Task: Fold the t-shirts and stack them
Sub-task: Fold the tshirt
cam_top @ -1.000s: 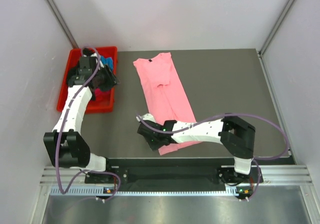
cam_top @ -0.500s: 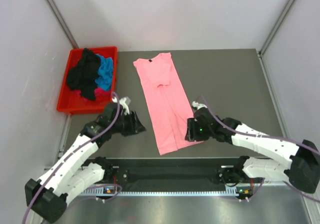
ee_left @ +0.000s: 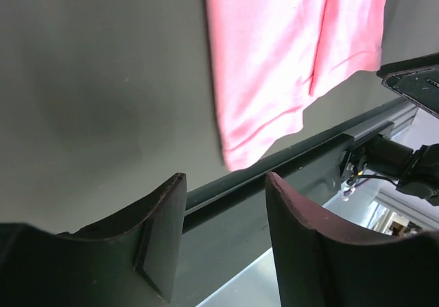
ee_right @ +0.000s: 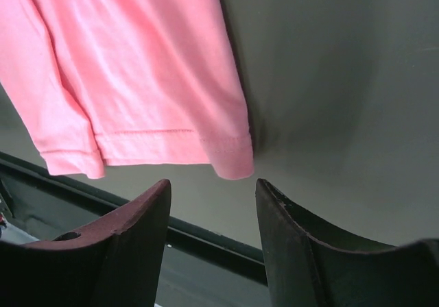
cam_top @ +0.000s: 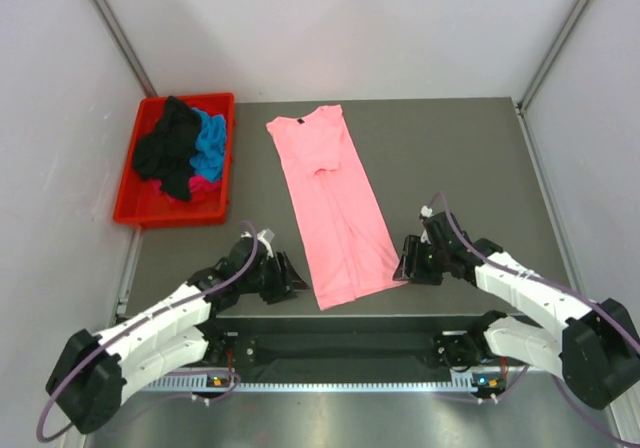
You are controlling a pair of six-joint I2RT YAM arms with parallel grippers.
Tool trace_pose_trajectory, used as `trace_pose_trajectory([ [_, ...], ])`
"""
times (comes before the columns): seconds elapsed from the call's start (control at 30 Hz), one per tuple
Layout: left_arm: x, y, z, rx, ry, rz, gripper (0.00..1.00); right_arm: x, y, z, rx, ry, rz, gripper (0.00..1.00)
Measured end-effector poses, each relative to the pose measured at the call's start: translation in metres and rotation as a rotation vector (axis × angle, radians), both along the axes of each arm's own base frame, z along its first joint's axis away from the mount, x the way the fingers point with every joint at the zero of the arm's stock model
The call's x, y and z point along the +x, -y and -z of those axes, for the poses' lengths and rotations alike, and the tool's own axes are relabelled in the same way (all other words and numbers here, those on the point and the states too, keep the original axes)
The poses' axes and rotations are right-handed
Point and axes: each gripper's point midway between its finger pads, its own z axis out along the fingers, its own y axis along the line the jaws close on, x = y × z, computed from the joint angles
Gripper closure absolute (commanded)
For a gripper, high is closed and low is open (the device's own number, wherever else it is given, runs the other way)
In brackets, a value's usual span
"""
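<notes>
A light pink t-shirt (cam_top: 328, 196) lies flat on the grey table, folded lengthwise into a long strip, collar far, hem near. My left gripper (cam_top: 296, 285) is open and empty just left of the hem's near left corner (ee_left: 236, 153). My right gripper (cam_top: 401, 268) is open and empty just right of the hem's near right corner (ee_right: 230, 160). Black, bright blue and magenta t-shirts (cam_top: 182, 153) are piled in the red bin (cam_top: 130, 211).
The red plastic bin stands at the table's far left. The table's dark front rail (cam_top: 350, 323) runs just below the hem. White walls close in the left, back and right sides.
The left arm has left the bin and come down to the hem's left corner. The right gripper has swung from left of the hem across to its right corner.
</notes>
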Motion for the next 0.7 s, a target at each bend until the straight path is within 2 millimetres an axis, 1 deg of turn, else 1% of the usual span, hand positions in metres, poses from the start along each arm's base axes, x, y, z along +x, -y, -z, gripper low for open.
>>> trace_pose_trajectory([
  [0.17, 0.003, 0.016, 0.008, 0.003, -0.016, 0.024, 0.46, 0.003, 0.005, 0.007, 0.001, -0.014, 0.01, 0.5],
  [0.23, 0.006, 0.021, 0.005, 0.018, -0.003, 0.038, 0.48, 0.003, 0.007, 0.01, -0.004, -0.021, 0.013, 0.53],
  [0.3, 0.017, 0.032, -0.008, 0.023, 0.031, 0.051, 0.5, 0.003, 0.008, 0.013, -0.007, -0.023, 0.012, 0.54],
  [0.4, 0.043, 0.057, -0.034, 0.014, 0.097, 0.07, 0.53, 0.005, 0.008, 0.012, -0.007, -0.016, 0.011, 0.55],
  [0.43, 0.051, 0.066, -0.041, 0.012, 0.114, 0.077, 0.56, 0.005, 0.008, 0.012, -0.007, -0.013, 0.012, 0.56],
  [0.47, 0.058, 0.076, -0.048, 0.009, 0.132, 0.088, 0.57, 0.006, 0.009, 0.012, -0.008, -0.011, 0.014, 0.56],
  [0.53, 0.064, 0.094, -0.053, 0.012, 0.157, 0.114, 0.59, 0.006, 0.009, 0.012, -0.01, -0.006, 0.016, 0.55],
  [0.6, 0.066, 0.109, -0.048, 0.032, 0.156, 0.136, 0.6, 0.008, 0.01, 0.009, -0.011, 0.009, 0.021, 0.55],
  [0.7, 0.067, 0.125, -0.029, 0.073, 0.126, 0.162, 0.6, 0.012, 0.011, 0.003, -0.008, 0.043, 0.03, 0.54],
])
